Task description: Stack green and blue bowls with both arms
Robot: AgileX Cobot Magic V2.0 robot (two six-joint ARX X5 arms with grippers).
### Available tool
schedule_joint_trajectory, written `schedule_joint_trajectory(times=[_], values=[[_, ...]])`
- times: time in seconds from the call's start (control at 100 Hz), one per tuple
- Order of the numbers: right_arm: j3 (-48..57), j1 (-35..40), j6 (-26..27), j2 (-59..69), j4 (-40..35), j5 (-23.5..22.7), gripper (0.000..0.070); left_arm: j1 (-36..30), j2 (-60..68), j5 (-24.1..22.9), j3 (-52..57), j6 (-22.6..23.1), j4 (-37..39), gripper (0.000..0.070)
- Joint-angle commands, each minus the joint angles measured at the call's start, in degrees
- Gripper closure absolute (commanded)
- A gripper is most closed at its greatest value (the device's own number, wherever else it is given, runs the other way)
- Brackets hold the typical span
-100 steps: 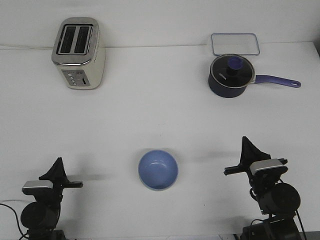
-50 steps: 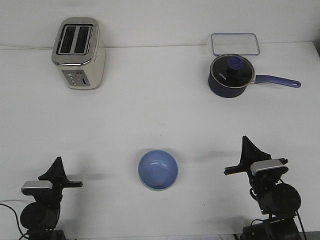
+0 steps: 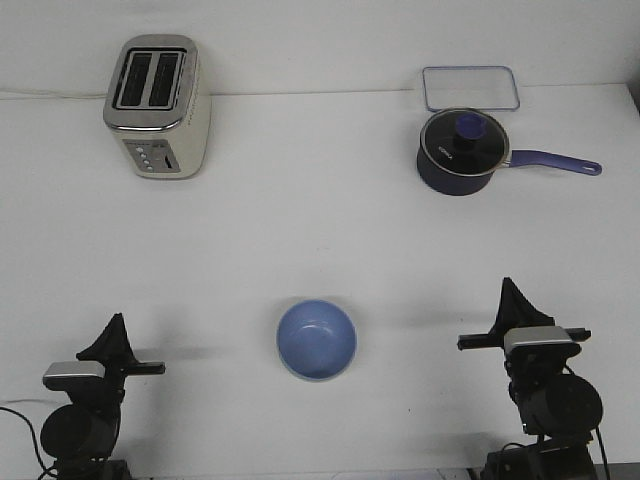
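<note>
The right gripper (image 3: 516, 297) has been drawn back, well clear of the blue bowl (image 3: 316, 339); stacking looks finished, both grippers are shut and empty.

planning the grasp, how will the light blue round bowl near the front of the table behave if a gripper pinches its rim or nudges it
The light blue round bowl looks smooth and rigid, so it probably keeps its shape but may slip in a pinch. It looks small and thin-walled, so likely light. Sitting upright on the flat white table, it would probably slide rather than roll or tip.
</note>
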Motion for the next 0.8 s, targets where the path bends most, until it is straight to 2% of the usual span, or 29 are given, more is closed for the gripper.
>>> schedule_joint_trajectory(times=[0.0, 0.13, 0.25, 0.43, 0.79], values=[[-3.2, -1.7, -5.2, -2.0, -0.2, -1.5, 0.0699, 0.1, -0.1, 0.1, -1.1, -0.4, 0.6, 0.0685], [-10.3, -4.6, -10.6, -8.0, -0.3, -3.6, 0.0699, 0.1, -0.1, 0.0, -1.1, -0.4, 0.5, 0.0685], [-15.2, -4.8, -14.0, -12.4, -0.2, -3.5, 0.0699, 0.1, -0.1, 0.0, -1.1, -0.4, 0.6, 0.0685], [-17.2, -4.8, -14.4, -13.6, -1.9, -3.5, 0.0699, 0.1, -0.1, 0.1, -1.0, -0.4, 0.6, 0.0685], [-17.2, -4.7, -14.4, -13.6, 1.5, -3.5, 0.0699, 0.1, -0.1, 0.0, -1.0, -0.4, 0.5, 0.0685]])
